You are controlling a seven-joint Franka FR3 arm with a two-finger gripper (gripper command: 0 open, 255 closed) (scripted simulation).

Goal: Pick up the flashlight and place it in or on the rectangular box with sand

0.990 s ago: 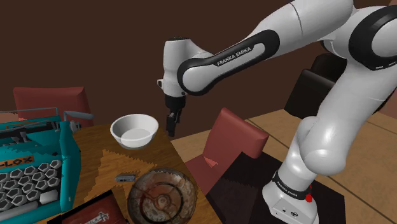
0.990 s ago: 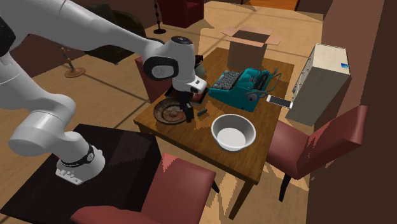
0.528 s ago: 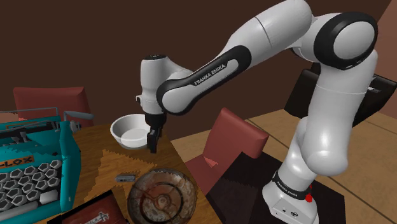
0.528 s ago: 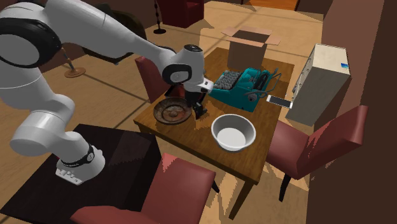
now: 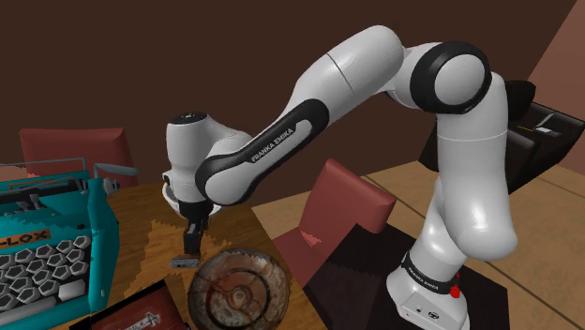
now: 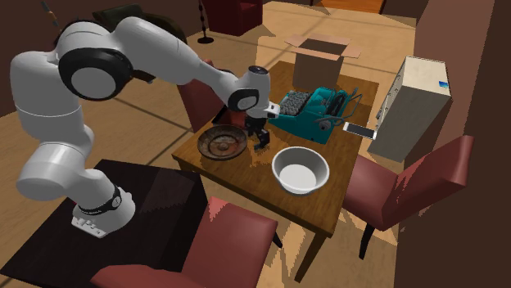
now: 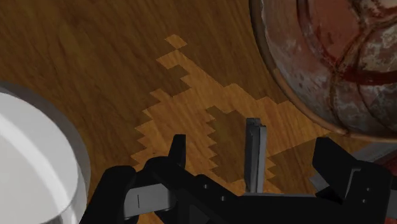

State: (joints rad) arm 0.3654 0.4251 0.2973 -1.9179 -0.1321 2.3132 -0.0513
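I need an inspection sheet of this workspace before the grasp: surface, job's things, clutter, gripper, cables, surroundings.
Surface: wooden table, with lighter patches around the flashlight.
Job's things: grey flashlight lies flat on the table; open brown box stands at the table's far end, contents hidden.
Clutter: teal typewriter, white bowl, brown round dish, red flat thing.
Gripper: gripper is low over the table, fingers open on either side of the flashlight, not touching it.
Cables: nothing seen.
Surroundings: red chairs, white cabinet, dark mat under the stand.
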